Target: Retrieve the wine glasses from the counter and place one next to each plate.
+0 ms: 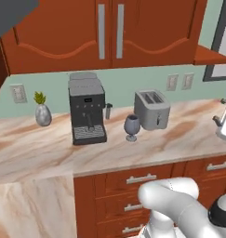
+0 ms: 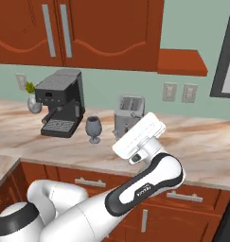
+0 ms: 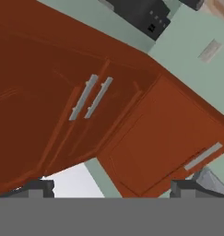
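on the long marbled countertop (image 1: pixel 35 153): smoky stemmed wine glass (image 1: pixel 131 126) between black boxy coffee machine (image 1: pixel 87 114) on its left and silver two-slot toaster (image 1: pixel 152 109) behind-right. grey speckled vase with green plant (image 1: pixel 42 113) far left, by the wall. red-brown wooden wall cabinets (image 1: pixel 109 32) above.

The white arm (image 2: pixel 135 189) bends upward at the elbow; its end effector (image 3: pixel 111 186) is tilted up, fingers spread wide, holding nothing.

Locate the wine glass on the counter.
The wine glass stands on the counter between the coffee machine and the toaster.
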